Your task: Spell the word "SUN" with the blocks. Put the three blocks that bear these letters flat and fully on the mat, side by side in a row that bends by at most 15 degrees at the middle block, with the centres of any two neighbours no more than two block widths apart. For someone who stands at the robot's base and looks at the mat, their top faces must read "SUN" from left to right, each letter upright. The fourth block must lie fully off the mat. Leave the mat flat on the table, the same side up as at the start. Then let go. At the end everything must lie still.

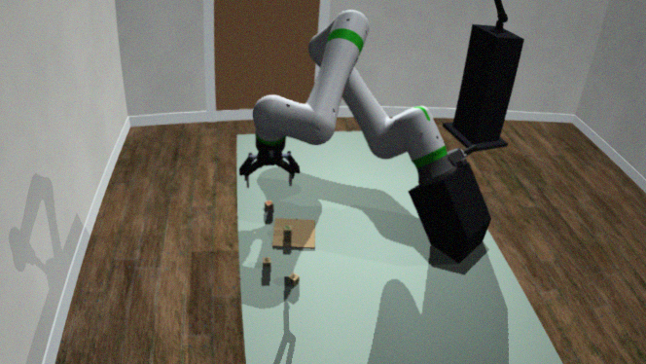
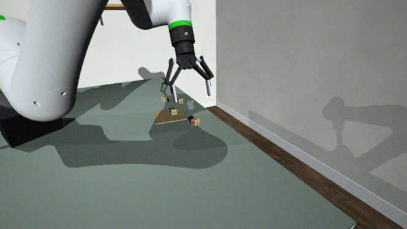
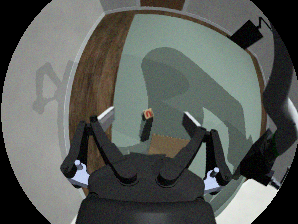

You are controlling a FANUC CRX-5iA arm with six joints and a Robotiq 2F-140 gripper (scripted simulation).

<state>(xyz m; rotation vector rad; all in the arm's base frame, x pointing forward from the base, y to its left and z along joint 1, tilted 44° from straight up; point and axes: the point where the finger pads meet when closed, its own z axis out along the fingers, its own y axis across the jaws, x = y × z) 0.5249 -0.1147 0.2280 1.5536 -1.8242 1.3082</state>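
Observation:
A tan mat lies on the pale green table top and carries one block with a green letter. A block with a red top stands off the mat, on its far side. Two more blocks lie off the mat on its near side. The letters are too small to read. My gripper is open and empty, well above the table and slightly beyond the red-topped block. In the wrist view that block shows between the spread fingers. In the exterior view the gripper hangs above the red-topped block.
The table's left edge runs close to the blocks, with wooden floor beyond it. The robot's black base stands to the right. A black cabinet stands at the back right. A wall is near the table's edge.

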